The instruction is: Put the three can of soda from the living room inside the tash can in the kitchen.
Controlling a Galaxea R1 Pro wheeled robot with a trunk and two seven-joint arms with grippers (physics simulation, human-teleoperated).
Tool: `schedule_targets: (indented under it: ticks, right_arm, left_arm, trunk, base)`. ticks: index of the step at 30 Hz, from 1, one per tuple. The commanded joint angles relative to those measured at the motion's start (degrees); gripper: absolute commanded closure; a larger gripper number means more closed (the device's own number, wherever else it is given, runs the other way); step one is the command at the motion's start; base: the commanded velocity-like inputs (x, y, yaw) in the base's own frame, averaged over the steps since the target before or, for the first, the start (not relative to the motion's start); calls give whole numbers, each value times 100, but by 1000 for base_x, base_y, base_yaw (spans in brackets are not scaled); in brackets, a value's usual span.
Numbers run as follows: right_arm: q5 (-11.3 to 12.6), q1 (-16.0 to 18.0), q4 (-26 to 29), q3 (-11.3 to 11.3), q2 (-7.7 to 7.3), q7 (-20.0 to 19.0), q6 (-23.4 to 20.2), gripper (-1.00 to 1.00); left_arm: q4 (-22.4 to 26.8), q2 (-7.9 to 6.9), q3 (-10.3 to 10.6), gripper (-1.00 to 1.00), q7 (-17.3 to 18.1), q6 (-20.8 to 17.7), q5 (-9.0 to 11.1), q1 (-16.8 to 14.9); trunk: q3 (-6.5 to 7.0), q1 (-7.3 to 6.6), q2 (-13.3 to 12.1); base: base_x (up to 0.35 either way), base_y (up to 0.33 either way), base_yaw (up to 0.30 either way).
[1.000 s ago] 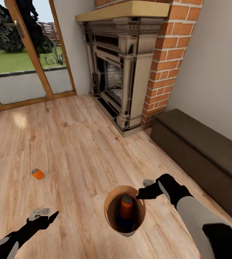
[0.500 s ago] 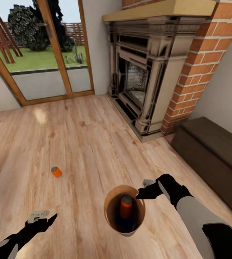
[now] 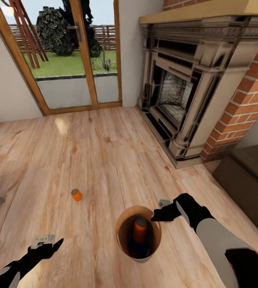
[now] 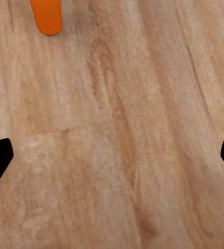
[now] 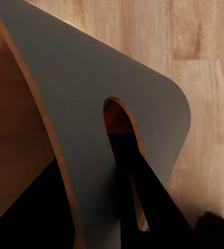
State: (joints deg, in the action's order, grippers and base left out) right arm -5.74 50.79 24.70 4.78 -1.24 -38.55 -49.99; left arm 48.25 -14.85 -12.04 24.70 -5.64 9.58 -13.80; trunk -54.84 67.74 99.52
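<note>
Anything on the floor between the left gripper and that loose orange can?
Nothing: in the head view only bare wood floor lies between the left gripper and the orange can.

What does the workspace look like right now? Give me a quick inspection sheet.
Surface: wood floor, bare boards around the robot.
Job's things: trash can held above the floor, an orange can and a dark blue can inside; a second orange can on the floor, ahead left.
Clutter: nothing seen.
Grippers: right gripper shut on the trash can rim; left gripper open, empty.
Cables: nothing seen.
Surroundings: fireplace, brick column, glazed doors, dark low bench.
</note>
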Motion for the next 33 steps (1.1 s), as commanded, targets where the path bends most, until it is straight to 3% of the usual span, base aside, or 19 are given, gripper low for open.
schedule_targets:
  ticks: [1, 19, 33]
  right_arm:
    - [126, 1, 0, -12, 1, -19, -55, 100]
    - [126, 1, -14, -12, 2, -12, -55, 100]
    - [126, 1, -26, -12, 8, -12, -54, 100]
  left_arm:
    - [0, 0, 0, -100, 0, 1, 0, 0]
    - [0, 0, 0, -100, 6, 1, 2, 0]
    - [0, 0, 0, -100, 1, 1, 10, 0]
  trunk:
    - [0, 0, 0]
    - [0, 0, 0]
    - [0, 0, 0]
  base:
    - [323, 3, 84]
    - [324, 5, 8]
    - [323, 112, 0]
